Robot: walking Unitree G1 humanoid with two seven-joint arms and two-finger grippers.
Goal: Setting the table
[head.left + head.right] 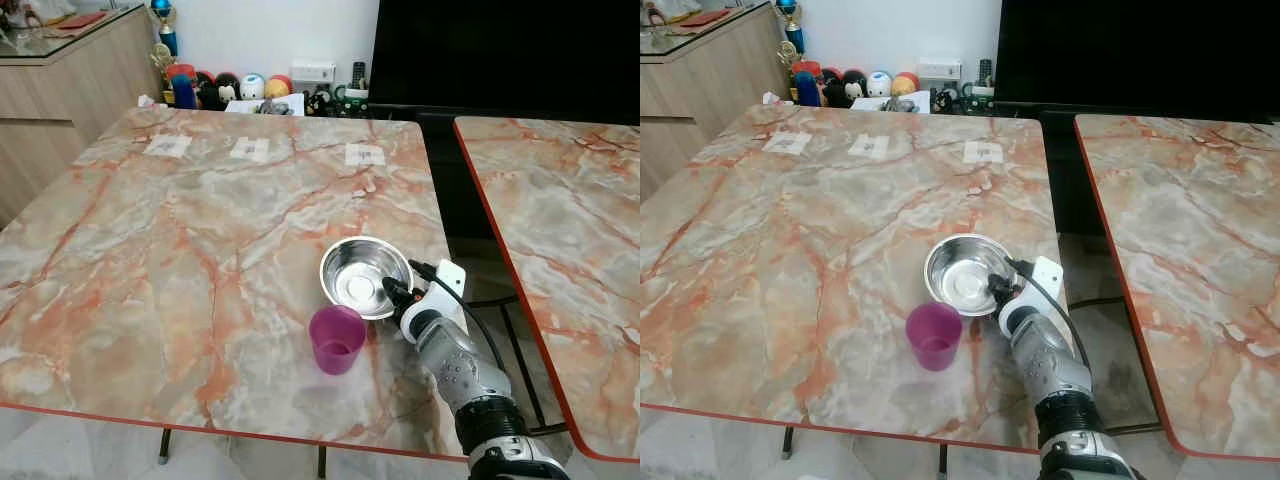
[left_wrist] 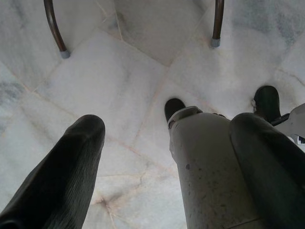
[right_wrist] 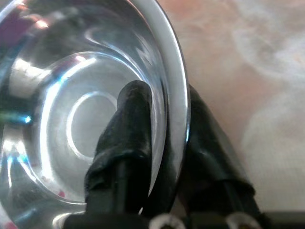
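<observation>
At lower centre of the frame, on the marbled tabletop [image 1: 200, 230]: steel bowl [image 1: 362, 275], its near-right rim hidden behind the right end effector [image 1: 395, 291], clamped on that rim with one finger [image 3: 128, 129] inside and one outside. Just in front, slightly left, close beside but apart: purple cup [image 1: 336, 339], upright. Under the tabletop, over pale floor tiles [image 2: 119, 86]: left end effector [image 2: 167, 143], fingers spread wide, grasping nothing.
</observation>
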